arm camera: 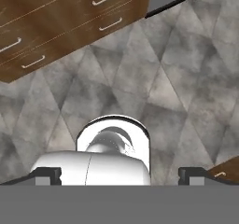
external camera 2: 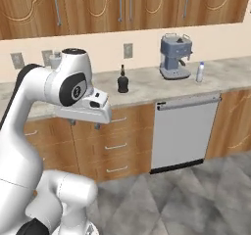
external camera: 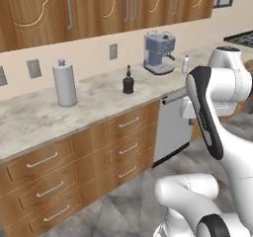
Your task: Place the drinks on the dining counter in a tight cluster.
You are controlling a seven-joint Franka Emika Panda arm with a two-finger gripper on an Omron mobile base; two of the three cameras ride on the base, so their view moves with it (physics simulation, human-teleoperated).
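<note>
A squat black narrow-necked bottle (external camera: 128,80) (external camera 2: 122,81) stands on the marble worktop (external camera: 99,100) (external camera 2: 147,84) below the wooden wall cabinets. A small white bottle with a blue cap (external camera: 186,63) (external camera 2: 200,72) stands on the same worktop, to the right of the coffee machine. My gripper (external camera 2: 86,125) (arm camera: 119,175) hangs in front of the drawers, well short of both bottles, and points down at the floor. Its fingertips (arm camera: 46,175) stand wide apart, open, with nothing between them. The dining counter is out of view.
A blue-grey coffee machine (external camera: 159,52) (external camera 2: 175,56) and a paper towel roll (external camera: 64,83) stand on the worktop. Below it are wooden drawers (external camera: 49,181) (external camera 2: 115,141) and a steel dishwasher front (external camera: 173,127) (external camera 2: 184,131). Grey tiled floor (arm camera: 177,78) lies under the hand.
</note>
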